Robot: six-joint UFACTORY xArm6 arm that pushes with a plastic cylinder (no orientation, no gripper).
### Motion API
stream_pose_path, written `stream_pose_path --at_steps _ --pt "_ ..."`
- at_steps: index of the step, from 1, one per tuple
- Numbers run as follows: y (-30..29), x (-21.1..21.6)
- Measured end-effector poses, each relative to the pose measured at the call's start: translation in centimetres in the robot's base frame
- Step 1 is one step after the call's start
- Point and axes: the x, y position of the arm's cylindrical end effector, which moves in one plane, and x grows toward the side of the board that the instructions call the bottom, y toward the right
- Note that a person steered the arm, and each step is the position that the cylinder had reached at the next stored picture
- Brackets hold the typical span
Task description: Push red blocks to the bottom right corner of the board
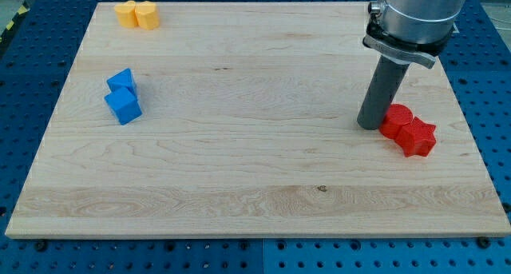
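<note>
Two red blocks lie together at the view's right, about mid-height on the wooden board (239, 170): a rounded red block (396, 120) and a red star-shaped block (417, 137) just below and right of it, touching. My tip (370, 125) rests on the board right at the left side of the rounded red block, touching or nearly touching it. The dark rod rises from there to the arm's grey body at the view's top right.
Two blue blocks (122, 97) sit close together at the view's left. Two yellow blocks (137, 14) sit side by side at the view's top left. A blue perforated table (32, 250) surrounds the board.
</note>
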Motion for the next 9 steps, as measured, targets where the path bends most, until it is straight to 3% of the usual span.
stream_pose_path --at_steps 1,2,7,9 --pt "-0.9 -3.4" --pt "-0.1 -3.8" --pt "2.7 1.6" --pt "3.2 1.0"
